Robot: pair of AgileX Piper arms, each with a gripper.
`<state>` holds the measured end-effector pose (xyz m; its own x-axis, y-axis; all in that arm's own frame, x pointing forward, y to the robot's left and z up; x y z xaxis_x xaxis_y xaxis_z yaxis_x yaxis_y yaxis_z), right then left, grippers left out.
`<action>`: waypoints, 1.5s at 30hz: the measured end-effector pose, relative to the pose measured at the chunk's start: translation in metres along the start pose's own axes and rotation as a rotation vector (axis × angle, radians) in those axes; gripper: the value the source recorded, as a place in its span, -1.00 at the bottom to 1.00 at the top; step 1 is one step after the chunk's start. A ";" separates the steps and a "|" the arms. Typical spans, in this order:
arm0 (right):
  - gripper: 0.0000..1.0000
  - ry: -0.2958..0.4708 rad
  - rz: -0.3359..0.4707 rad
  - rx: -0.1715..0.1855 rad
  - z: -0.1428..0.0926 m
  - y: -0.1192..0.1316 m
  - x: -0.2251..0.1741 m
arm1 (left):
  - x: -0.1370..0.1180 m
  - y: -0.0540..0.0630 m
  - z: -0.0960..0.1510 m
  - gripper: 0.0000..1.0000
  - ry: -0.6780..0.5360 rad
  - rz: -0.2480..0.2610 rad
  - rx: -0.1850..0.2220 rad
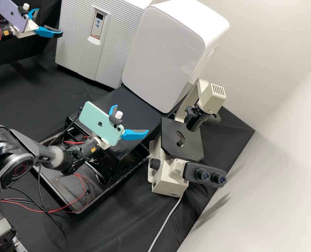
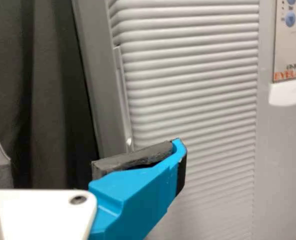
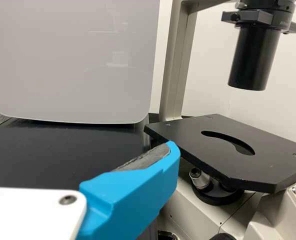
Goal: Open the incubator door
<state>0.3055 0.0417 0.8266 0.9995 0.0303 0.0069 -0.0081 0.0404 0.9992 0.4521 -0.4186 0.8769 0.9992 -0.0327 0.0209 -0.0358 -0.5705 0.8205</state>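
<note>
The incubator (image 1: 80, 42), a light grey ribbed cabinet with a small control panel, stands at the back with its door closed. My left gripper (image 1: 48, 23) is open at the upper left, beside the cabinet's left side. In the left wrist view the ribbed door (image 2: 193, 95) has a narrow slot-like grip (image 2: 122, 90) along its edge. One finger of the open left gripper (image 2: 50, 157) overlaps the door near that grip's end; contact cannot be told. My right gripper (image 1: 130, 119) stands open and empty before the white glossy box, and one of the right gripper's (image 3: 75, 160) fingers shows near the microscope stage.
A white glossy box (image 1: 166, 52) stands right of the incubator. The microscope (image 1: 183, 140) is close to the right gripper, its black stage (image 3: 228, 150) beside the blue finger. A black tray (image 1: 75, 206) with loose wires lies under the right arm. Dark cloth (image 2: 43, 90) hangs beside the incubator.
</note>
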 end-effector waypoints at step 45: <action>1.00 0.000 0.000 0.000 0.000 0.000 0.000 | -0.044 0.024 0.043 1.00 -0.178 -0.047 -0.206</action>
<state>0.3055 0.0417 0.8266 0.9995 0.0303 0.0069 -0.0081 0.0404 0.9992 0.4070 -0.4662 0.8710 0.9807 -0.1645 -0.1056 0.0324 -0.3961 0.9176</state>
